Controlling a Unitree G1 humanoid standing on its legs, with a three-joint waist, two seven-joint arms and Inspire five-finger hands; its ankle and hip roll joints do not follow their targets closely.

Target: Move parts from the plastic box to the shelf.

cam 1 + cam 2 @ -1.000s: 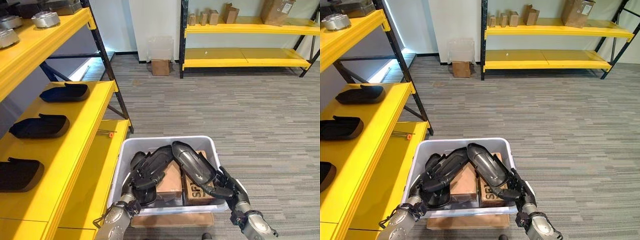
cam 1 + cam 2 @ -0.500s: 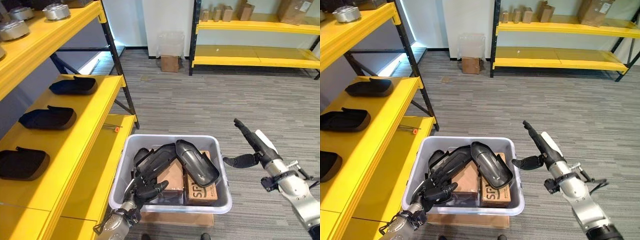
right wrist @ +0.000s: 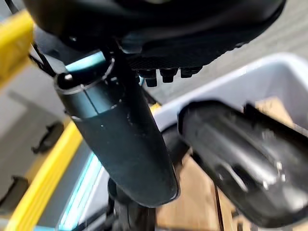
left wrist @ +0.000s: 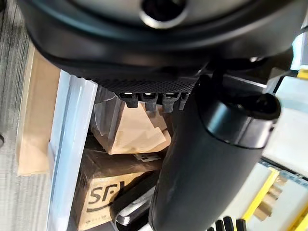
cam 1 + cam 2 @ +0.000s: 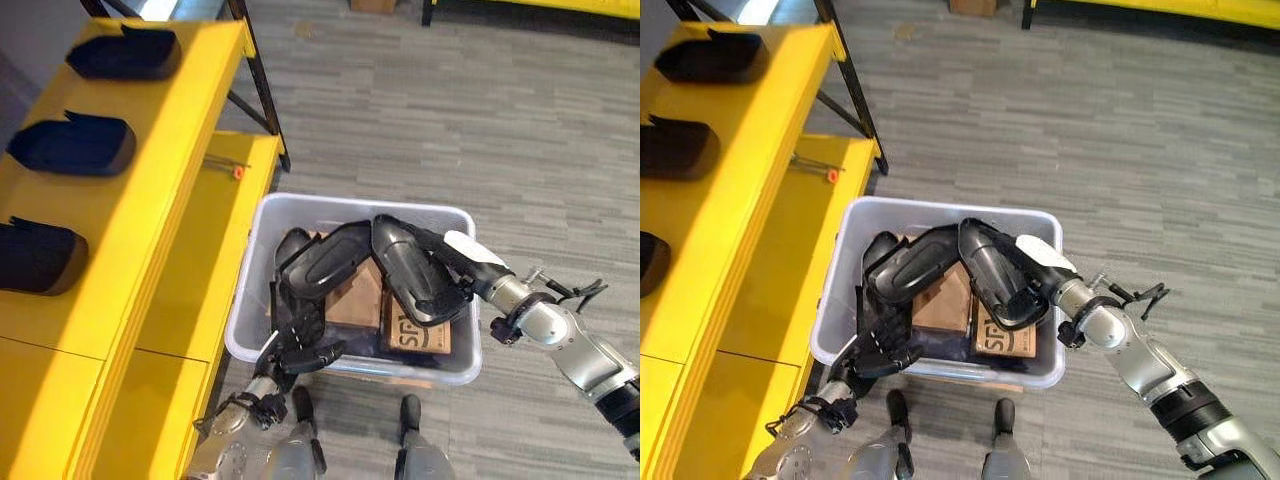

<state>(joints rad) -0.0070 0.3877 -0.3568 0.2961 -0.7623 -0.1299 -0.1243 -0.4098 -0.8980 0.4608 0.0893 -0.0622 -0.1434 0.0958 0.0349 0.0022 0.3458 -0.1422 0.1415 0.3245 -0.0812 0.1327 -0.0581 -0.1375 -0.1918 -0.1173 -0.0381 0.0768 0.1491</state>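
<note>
Left hand (image 5: 300, 345): sitting at the lower middle of the frame, fingers spread open over the near end of a black part (image 5: 325, 265) in the plastic box (image 5: 350, 365).
Right hand (image 5: 455, 262): reaching in from the right, lying against a second black part (image 5: 415, 275); whether it is gripping, I cannot tell.
Cardboard boxes (image 5: 415, 335): lying beneath both parts.
Shelf (image 5: 150, 200): running up the left, carrying three black parts (image 5: 70, 145).

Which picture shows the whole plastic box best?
The left eye view: the plastic box shows with all four walls, black parts and cartons inside. The right eye view shows nearly the same. The wrist views catch just a stretch of its wall, from very close.
</note>
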